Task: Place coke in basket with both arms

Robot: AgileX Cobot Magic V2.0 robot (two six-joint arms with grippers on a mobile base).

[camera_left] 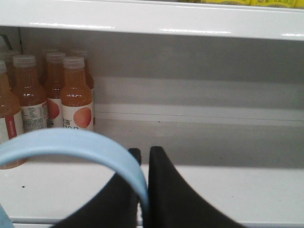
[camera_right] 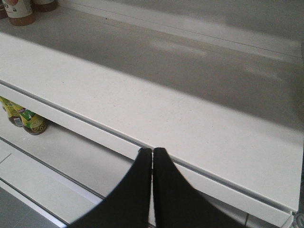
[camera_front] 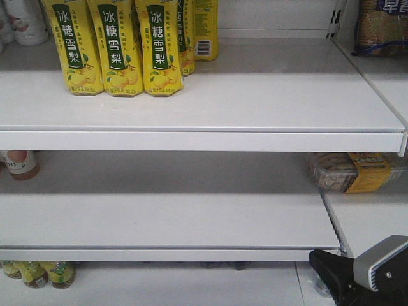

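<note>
No coke shows in any view. Of the basket I see only its light blue handle (camera_left: 71, 142), arching across the left wrist view. My left gripper (camera_left: 145, 154) is shut on that handle, in front of a white shelf. My right gripper (camera_right: 152, 153) is shut and empty, its tips at the front edge of the middle shelf (camera_right: 156, 114). In the front view my right arm (camera_front: 366, 274), with its silver-grey block, sits at the bottom right below that shelf.
Yellow pear-drink bottles (camera_front: 118, 44) stand on the top shelf (camera_front: 204, 121). Orange drink bottles (camera_left: 76, 95) stand at the left of the shelf ahead of my left gripper. A snack tray (camera_front: 347, 172) lies at the right. Green-labelled bottles (camera_right: 28, 121) are on the bottom shelf.
</note>
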